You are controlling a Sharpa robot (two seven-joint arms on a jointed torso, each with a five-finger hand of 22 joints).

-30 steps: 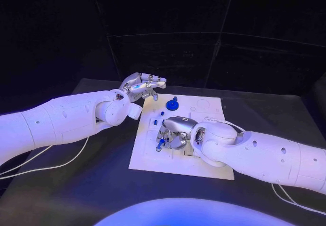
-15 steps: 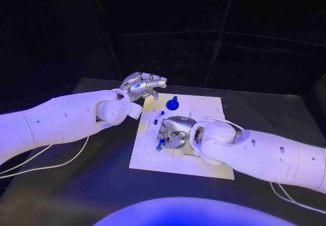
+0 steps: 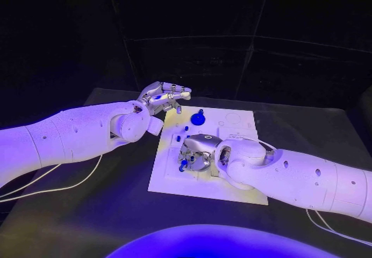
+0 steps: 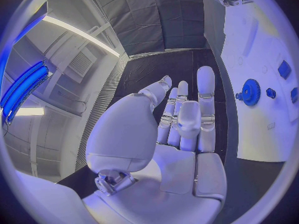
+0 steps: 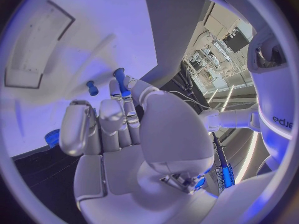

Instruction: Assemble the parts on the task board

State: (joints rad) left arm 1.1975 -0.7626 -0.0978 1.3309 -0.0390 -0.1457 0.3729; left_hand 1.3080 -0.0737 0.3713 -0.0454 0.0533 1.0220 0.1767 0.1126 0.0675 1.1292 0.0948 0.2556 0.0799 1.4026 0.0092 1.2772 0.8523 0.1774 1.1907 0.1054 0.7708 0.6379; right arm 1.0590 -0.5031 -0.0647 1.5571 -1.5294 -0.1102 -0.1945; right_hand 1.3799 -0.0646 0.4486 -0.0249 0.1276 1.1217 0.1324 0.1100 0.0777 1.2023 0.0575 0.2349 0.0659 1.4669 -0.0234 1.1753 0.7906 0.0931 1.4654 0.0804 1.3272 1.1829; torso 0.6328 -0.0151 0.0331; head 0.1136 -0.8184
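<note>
Black table (image 3: pixel 93 215) under a dark backdrop, with white task board (image 3: pixel 186 185) lying flat at the middle. Near edge of board bare and white. Just beyond, right hand (image 3: pixel 198 152) held over board's middle, palm down, fingers curled in around a small blue peg (image 3: pixel 183 165); peg pinched at fingertips, upright or slightly tilted, lower end toward board surface — contact with board hard to tell. From right wrist view, same blue peg (image 5: pixel 121 80) poking out between fingertips, with second small blue peg (image 5: pixel 92 88) standing free on board just beside, and a rectangular recess (image 5: pixel 37 50) in board well apart from both. Farther along board, two small blue parts (image 3: pixel 186 129) near its left side, untouched. Beyond those, blue gear (image 3: pixel 197 117) on a post near board's far edge; in left wrist view, same gear (image 4: pixel 251 91) with small blue pieces just beside. Farthest, left hand (image 3: pixel 163 97) raised above far left corner of board, fingers spread and loosely extended, nothing held, clear of gear and board.
</note>
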